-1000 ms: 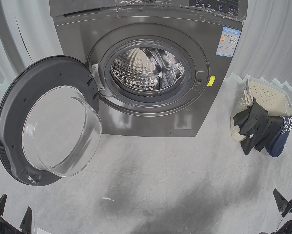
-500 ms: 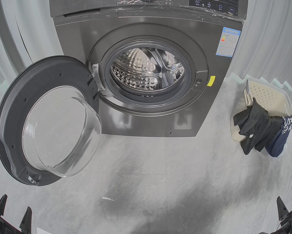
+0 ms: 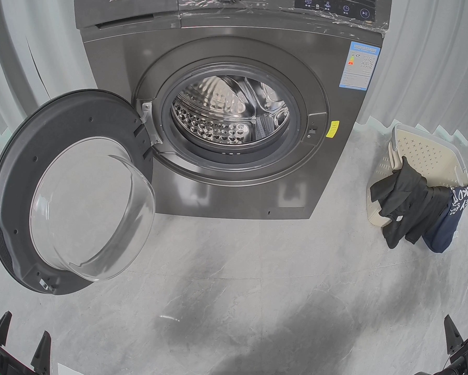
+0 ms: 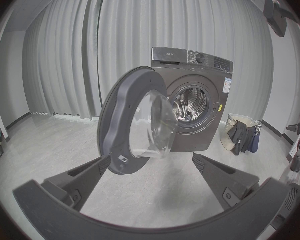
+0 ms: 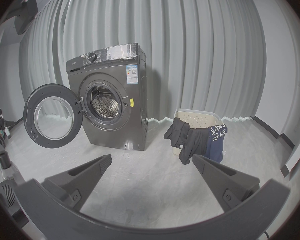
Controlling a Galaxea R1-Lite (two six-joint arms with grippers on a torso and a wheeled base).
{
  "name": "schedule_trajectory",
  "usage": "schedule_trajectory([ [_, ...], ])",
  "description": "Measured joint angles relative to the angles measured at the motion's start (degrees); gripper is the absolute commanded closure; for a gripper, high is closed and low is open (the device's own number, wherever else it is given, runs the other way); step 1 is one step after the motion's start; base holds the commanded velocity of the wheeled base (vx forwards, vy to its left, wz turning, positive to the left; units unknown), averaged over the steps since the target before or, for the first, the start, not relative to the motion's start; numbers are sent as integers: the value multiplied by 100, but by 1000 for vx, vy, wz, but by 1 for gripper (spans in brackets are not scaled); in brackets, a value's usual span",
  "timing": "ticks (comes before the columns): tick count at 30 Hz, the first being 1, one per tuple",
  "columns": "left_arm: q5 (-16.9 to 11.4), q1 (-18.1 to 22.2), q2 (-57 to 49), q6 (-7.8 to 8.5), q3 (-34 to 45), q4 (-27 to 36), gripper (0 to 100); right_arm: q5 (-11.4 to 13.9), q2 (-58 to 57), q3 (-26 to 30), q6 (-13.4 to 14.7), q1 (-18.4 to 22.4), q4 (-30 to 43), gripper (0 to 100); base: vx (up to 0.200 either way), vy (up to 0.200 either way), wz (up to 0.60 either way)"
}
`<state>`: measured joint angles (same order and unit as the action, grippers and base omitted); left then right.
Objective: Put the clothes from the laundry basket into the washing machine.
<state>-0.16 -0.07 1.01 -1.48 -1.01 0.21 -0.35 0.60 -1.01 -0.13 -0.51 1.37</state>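
Grey metal washing machine (image 3: 234, 194), front-loading; round door (image 3: 20, 194) swung wide open to the robot's left, steel drum (image 3: 228, 110) exposed. Cream perforated laundry basket (image 3: 432, 154) on the floor to the machine's right; black clothes (image 3: 406, 204) and navy garment (image 3: 445, 230) draped over its near rim. Left gripper (image 4: 150, 156) and right gripper (image 5: 151, 157): fingers spread wide, holding nothing, well apart from basket and machine.
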Motion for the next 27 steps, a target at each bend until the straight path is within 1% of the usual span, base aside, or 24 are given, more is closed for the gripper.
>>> schedule_trajectory([
  [4, -9, -6, 0, 15, 0, 4, 0, -18, -2, 0, 21, 11, -2, 0, 0, -200, 0],
  [10, -5, -6, 0, -13, 0, 4, 0, -18, 0, 0, 24, 10, -4, 0, 0, -200, 0],
  [25, -2, -13, 0, -18, 0, 4, 0, -9, 2, 2, 13, 0, -4, 0, 0, -200, 0],
  [27, -2, -13, 0, -24, 0, 1, 0, -7, 4, 2, 13, 0, -2, 0, 0, 0, 0],
])
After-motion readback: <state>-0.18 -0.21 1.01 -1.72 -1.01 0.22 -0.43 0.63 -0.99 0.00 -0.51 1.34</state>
